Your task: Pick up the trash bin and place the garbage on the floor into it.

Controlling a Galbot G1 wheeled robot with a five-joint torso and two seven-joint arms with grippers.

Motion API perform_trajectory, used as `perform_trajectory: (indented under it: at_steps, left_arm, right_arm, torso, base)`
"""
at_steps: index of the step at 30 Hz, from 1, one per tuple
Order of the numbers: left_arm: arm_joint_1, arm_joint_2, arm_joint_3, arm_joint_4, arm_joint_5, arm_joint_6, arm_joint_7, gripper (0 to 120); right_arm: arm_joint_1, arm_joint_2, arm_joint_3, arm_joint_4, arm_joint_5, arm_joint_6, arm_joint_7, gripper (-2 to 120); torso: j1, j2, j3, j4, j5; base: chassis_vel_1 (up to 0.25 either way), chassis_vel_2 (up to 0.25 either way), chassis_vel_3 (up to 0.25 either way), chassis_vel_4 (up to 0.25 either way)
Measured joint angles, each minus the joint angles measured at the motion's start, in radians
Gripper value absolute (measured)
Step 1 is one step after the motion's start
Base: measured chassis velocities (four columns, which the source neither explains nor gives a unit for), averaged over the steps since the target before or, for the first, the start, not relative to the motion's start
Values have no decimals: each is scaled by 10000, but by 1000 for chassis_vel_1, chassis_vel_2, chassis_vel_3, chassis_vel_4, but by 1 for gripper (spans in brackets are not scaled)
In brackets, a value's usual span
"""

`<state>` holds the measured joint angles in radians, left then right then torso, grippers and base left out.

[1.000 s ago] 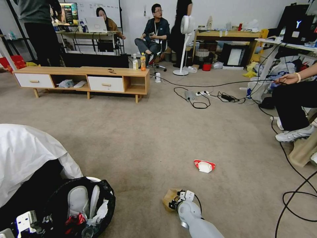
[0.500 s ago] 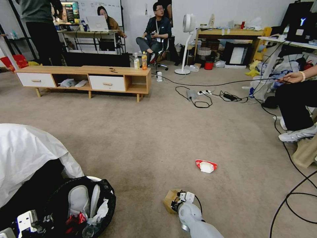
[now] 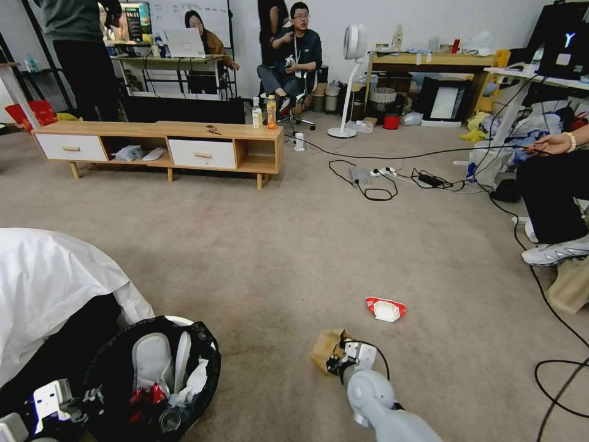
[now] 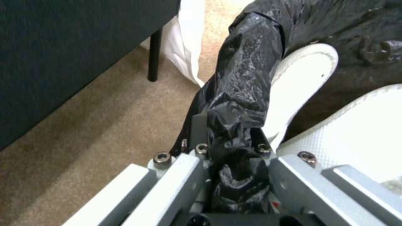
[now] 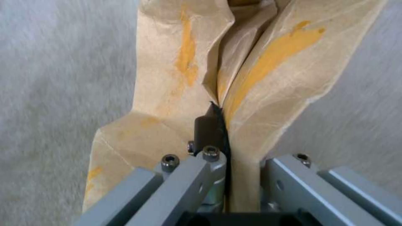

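Now lifts tan cardboard point(image 5: 184, 94) slightly off the floor point(image 3: 276, 245) in clenched right tool point(image 3: 341, 359); left tool point(image 4: 234, 163) grips trash bin point(image 3: 184, 320) liner, ready for drop.

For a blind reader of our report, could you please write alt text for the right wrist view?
The right gripper is shut on a crumpled piece of tan cardboard with orange marks, a fold of it pinched between the grey fingers. Beige carpet lies behind it.
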<state>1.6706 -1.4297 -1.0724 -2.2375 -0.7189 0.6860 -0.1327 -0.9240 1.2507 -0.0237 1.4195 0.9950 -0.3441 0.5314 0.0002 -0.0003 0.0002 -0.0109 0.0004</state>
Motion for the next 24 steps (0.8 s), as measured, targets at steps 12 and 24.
perform_trajectory:
  at_steps: [12, 24]
  left_arm:
    - [13, 366, -144, -726, -1474, 402, -923, 1]
    - [-35, 783, -122, -898, -2069, 502, -1192, 1]
  right_arm:
    - [-216, -1980, 230, 4074, 73, -52, 605, 0]
    - [2142, -2889, -959, 7013, 1417, 1465, -99, 0]
  torso:
    - [0, 3, -1, -3, -4]
    - [0, 3, -1, 2, -6]
  base:
    - [0, 0, 0, 0]
    - [0, 0, 0, 0]
